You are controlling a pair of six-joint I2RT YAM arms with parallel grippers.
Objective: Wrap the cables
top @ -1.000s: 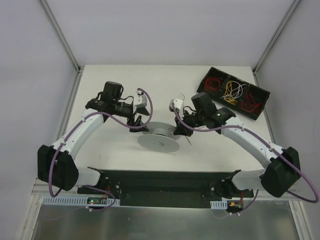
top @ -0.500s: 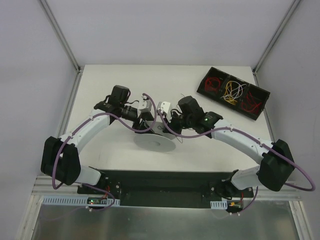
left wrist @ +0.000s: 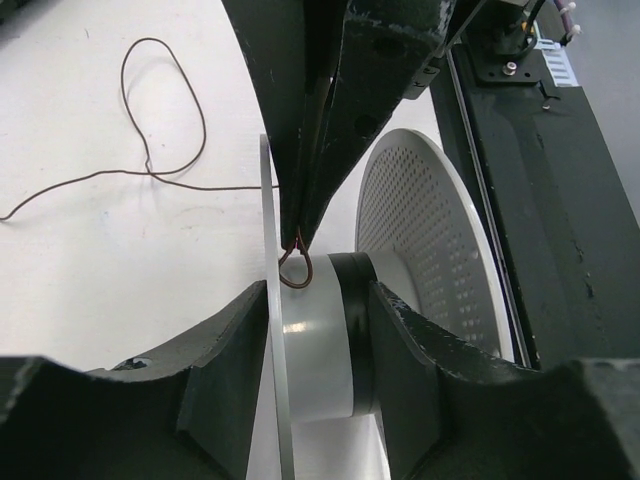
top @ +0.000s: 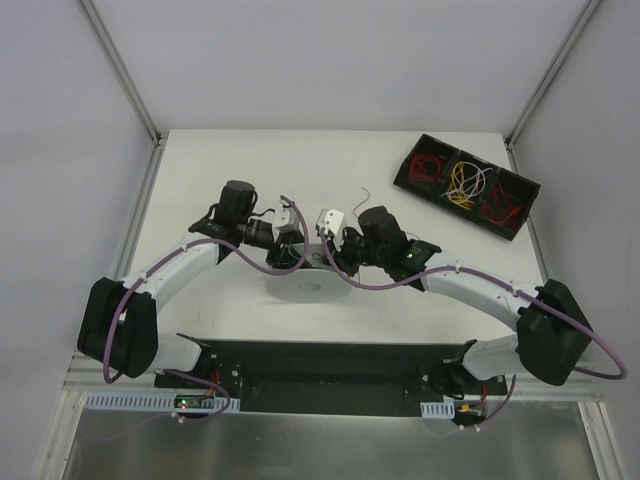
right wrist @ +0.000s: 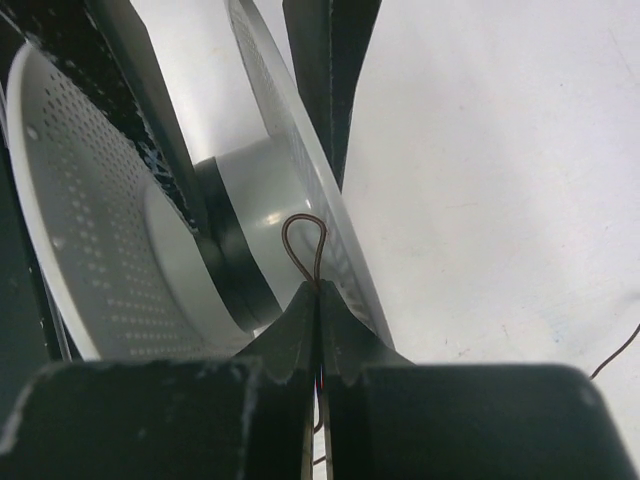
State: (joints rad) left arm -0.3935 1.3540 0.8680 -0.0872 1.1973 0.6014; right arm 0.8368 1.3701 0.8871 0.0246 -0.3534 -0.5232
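Two white robot arms reach in from the near edge of a white table (top: 220, 180) and meet at a tilted grey spool (top: 300, 290). The left gripper (left wrist: 318, 300) is partly open around one of the spool's flanges, one finger on each side of it. The right gripper (right wrist: 318, 290) has its fingers pressed together, pinching a small loop of the cable (right wrist: 304, 218) (a hair-thin dark wire) just beside the hub. The rest of the cable trails loose across the table beyond. Farther back on the right sits a black tray (top: 452, 213) of red and yellow wires.
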